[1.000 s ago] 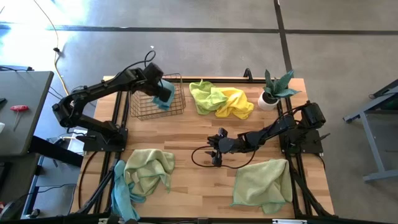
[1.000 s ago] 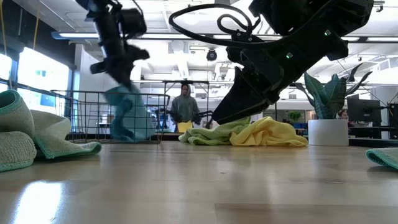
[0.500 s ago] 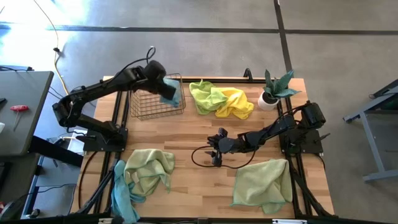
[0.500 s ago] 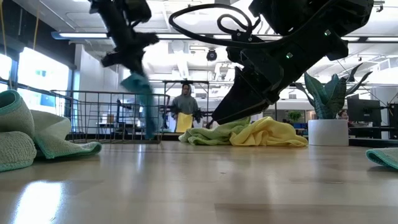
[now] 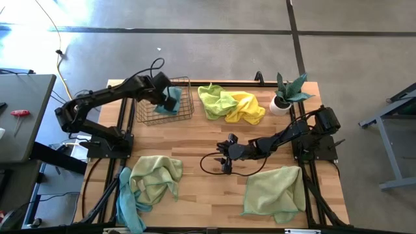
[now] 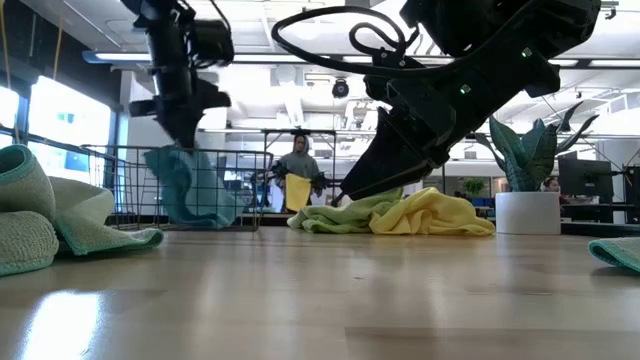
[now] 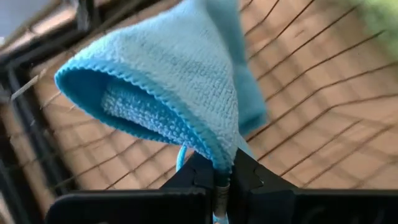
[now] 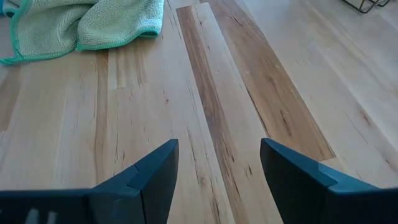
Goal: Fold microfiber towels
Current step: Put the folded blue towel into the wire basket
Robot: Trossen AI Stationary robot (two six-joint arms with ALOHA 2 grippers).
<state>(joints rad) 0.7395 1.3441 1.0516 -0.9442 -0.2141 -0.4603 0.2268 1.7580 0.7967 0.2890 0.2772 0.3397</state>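
Observation:
My left gripper [image 5: 165, 96] hangs over the wire basket [image 5: 151, 116] at the table's far left, shut on a light blue microfiber towel [image 6: 190, 186] that drops inside the basket. My right gripper [image 5: 224, 156] stands open low over the table's middle, its fingers [image 8: 149, 180] apart with only bare wood between them. A lime and a yellow towel [image 5: 233, 104] lie heaped at the far middle. A sage green towel [image 5: 156, 177] lies bunched at the near left over a blue one [image 5: 127, 203] that hangs off the table edge. Another sage towel [image 5: 275, 191] lies at the near right. My left gripper pinches a bunched fold of the blue towel [image 7: 217, 163] between its two fingertips [image 7: 198, 177], in several layers with the hemmed edge curling out in a cone. The fingers come from above, pointing steeply down. The towel hangs slack below them, its lower end [image 6: 205, 215] down inside the basket.
A potted plant [image 5: 286, 96] in a white pot stands at the far right corner. A black cable [image 5: 209, 166] loops in the air around my right gripper. Bare wood shows in the table's middle [image 5: 195, 140]. A person stands in the room behind [image 6: 296, 172].
My left gripper swung toward the table's right with the blue towel, which swung up and stretched thin. It then came back left and sank, tipping steeper. The towel now hangs lower and bunched inside the basket.

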